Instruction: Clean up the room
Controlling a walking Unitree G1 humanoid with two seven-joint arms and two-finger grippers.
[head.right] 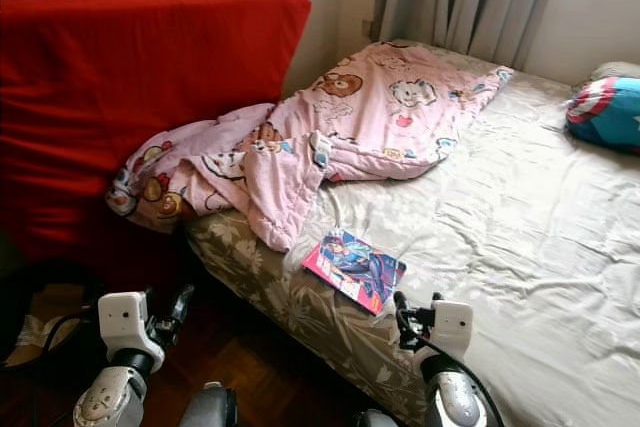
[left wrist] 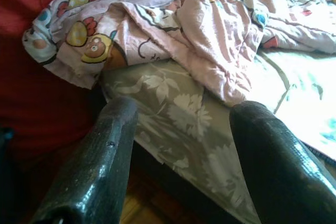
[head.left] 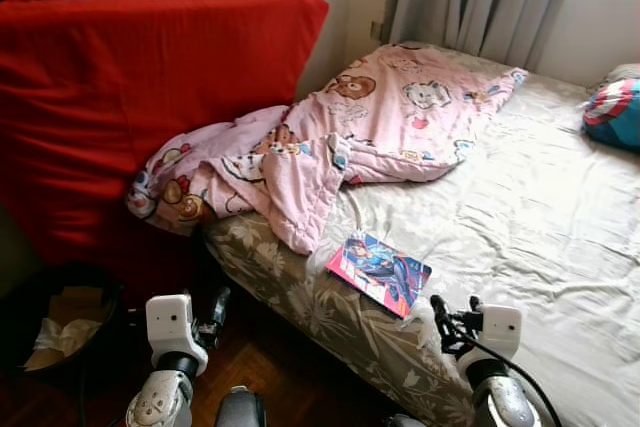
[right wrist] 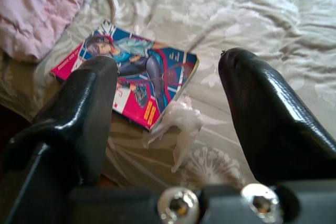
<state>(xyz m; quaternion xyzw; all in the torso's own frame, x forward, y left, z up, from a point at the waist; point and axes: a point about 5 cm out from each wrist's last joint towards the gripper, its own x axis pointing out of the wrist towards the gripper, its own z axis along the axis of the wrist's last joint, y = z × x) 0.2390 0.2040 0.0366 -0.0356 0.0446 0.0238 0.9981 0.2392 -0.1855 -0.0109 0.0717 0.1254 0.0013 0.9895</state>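
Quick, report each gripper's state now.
Left gripper: open, holding nothing, low beside the bed's edge.
Right gripper: open, holding nothing, pointed at the comic book on the bed.

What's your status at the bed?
Right claw open, near glossy pink-and-blue comic book on bed edge. Left claw open, idle. Clear crumpled plastic wrapper beside book.

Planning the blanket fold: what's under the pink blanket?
The pink blanket lies on the bed sheet, its bunched end draped over the bed edge against the red cushion. Anything beneath its folds is covered.
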